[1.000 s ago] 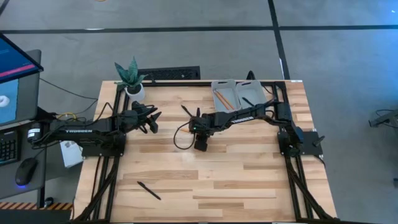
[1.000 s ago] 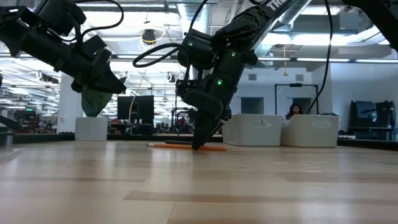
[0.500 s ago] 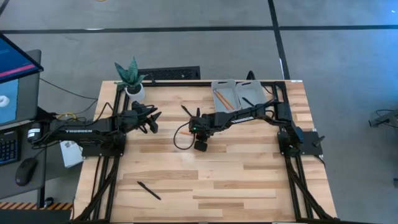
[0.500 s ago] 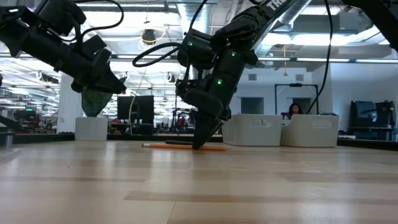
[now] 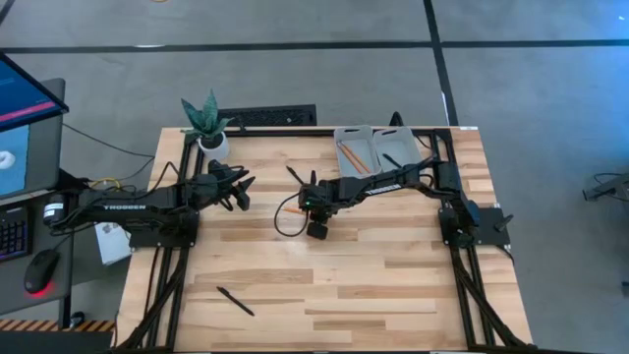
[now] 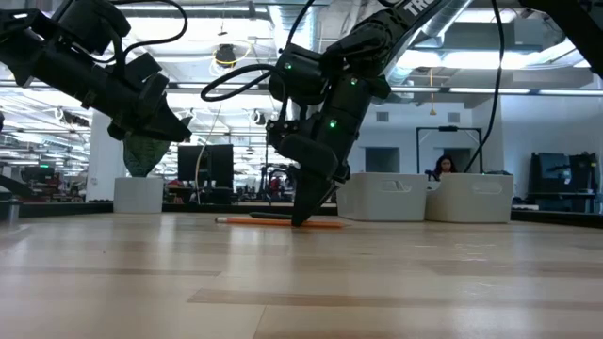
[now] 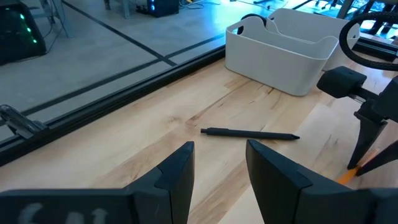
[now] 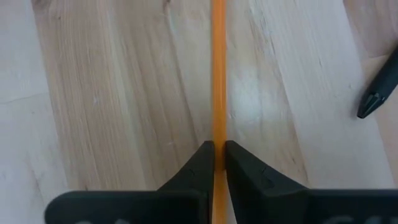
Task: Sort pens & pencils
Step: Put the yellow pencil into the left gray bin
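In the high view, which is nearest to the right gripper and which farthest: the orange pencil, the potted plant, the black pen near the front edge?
1. Orange pencil: pinched in the right gripper, mid-table.
2. Black pen: front left.
3. Potted plant: back left corner, farthest.

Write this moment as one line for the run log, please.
right gripper: shut on thin orange wooden pencil, on table | left gripper: open, waiting above table | slim black stick pen: lying nearby

White lettering, apparently "TROSSEN", runs along both arms in the high view; no other text is legible.
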Tool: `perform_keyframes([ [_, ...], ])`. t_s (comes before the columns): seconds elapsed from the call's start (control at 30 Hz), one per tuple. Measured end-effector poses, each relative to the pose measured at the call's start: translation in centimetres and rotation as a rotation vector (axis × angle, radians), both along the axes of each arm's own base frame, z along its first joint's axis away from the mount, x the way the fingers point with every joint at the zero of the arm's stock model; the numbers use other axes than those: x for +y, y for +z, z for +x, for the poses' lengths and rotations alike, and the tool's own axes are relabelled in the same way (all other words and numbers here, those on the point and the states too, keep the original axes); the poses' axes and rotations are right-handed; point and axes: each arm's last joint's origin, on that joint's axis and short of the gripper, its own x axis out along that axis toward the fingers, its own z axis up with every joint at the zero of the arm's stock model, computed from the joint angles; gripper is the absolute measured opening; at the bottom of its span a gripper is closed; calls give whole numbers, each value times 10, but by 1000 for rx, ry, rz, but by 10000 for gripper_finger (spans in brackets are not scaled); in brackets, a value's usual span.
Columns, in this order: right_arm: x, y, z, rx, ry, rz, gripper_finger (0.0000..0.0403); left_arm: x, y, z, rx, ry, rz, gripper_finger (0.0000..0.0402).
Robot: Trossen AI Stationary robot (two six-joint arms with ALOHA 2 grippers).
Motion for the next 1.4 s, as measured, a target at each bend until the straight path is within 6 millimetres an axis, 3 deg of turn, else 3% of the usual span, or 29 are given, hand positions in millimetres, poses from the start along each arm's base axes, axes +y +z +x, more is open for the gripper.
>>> perform_keyframes([
  [0.47,0,10,9,-32,1,-2,55,0,0,0,0,0,0,135],
  [1.4,0,23,4,-17,0,-3,55,0,-1,0,15,1,-3,135],
])
